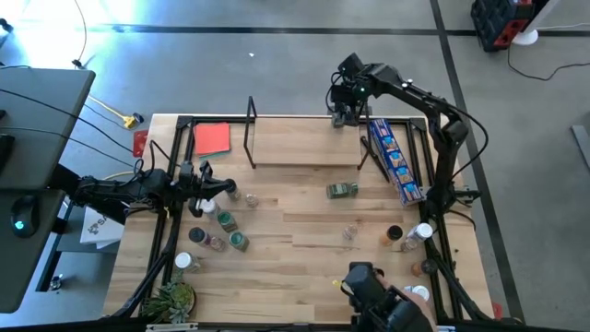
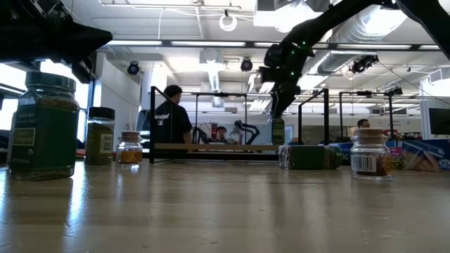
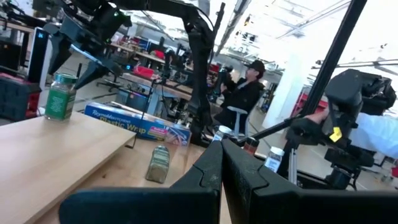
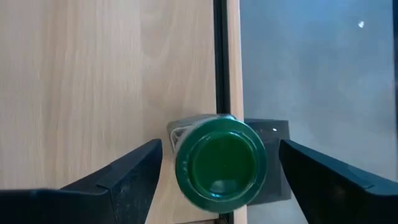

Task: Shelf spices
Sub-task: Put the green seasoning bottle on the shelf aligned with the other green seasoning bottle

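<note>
My right gripper is open over the far right corner of the shelf. Its fingers stand on either side of a green-capped spice jar without touching it. That jar stands upright on the wooden board, close to the board's edge. My left gripper is shut and empty, above the left group of jars. Another jar lies on its side mid-table. More jars stand near the right edge.
A long blue package lies beside the shelf's right end frame. A red-orange card lies left of the shelf. A small plant sits at the near left corner. A person stands beyond the table.
</note>
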Robot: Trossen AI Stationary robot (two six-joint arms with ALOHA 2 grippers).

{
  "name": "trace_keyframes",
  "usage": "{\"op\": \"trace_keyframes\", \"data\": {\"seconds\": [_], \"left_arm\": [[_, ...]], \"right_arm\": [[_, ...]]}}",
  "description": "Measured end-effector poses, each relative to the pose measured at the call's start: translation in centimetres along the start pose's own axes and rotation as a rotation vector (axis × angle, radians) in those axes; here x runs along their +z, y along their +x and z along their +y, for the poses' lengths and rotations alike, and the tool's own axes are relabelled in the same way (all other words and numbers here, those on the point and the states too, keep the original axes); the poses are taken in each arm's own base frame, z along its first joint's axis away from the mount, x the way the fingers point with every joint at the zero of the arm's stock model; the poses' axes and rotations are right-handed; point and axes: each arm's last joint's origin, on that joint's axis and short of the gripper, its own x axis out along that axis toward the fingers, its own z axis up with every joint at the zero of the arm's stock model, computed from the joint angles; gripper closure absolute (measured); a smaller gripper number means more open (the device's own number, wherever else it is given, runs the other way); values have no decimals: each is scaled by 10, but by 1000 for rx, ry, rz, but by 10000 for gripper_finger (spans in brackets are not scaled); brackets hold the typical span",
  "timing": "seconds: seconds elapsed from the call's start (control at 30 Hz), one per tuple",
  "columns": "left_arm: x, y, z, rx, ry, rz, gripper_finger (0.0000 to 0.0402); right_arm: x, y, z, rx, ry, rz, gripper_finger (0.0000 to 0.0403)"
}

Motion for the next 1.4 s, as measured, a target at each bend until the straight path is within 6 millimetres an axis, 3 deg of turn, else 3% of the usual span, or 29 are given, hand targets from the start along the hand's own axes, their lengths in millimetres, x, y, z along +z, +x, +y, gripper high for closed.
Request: {"op": "trace_keyframes", "data": {"seconds": [0.17,0.47,1.23,1.4], "left_arm": [[0,0,0,1,0,0,401],[0,0,0,2,0,0,401],[0,0,0,-1,0,1,401],[0,0,0,0,0,0,401]], "right_arm": [[0,3,0,6,7,7,101],[0,3,1,8,114,7,211],[1,3,2,49,230,-29,200],[1,3,2,49,237,-29,171]]}}
